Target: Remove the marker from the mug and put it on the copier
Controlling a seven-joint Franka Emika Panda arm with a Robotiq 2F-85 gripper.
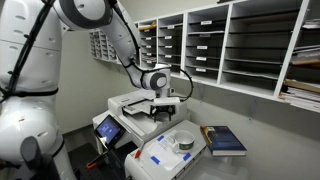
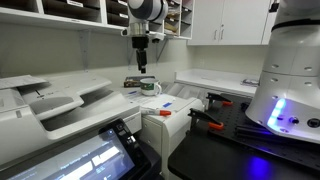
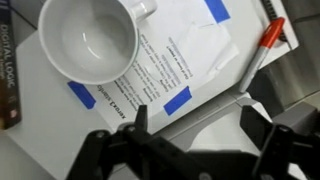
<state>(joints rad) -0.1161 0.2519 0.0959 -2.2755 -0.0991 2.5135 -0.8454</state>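
Note:
The mug (image 3: 88, 38) is pale, squat and empty, and stands on a taped paper sheet on the low white box; it also shows in both exterior views (image 1: 184, 141) (image 2: 150, 87). The marker (image 3: 258, 55), slender with an orange-red cap, lies flat to the right of the paper, outside the mug; it rests on the low white box. My gripper (image 3: 197, 115) is open and empty, with the marker's lower end near its right finger. In both exterior views the gripper (image 1: 160, 98) (image 2: 142, 63) hangs near the mug.
A blue book (image 1: 225, 140) lies on the white box; its edge shows in the wrist view (image 3: 5, 70). The copier's lit touchscreen (image 1: 107, 127) (image 2: 90, 160) faces forward. Mail-slot shelves (image 1: 250, 45) line the wall behind. The robot's base (image 2: 285, 90) stands close by.

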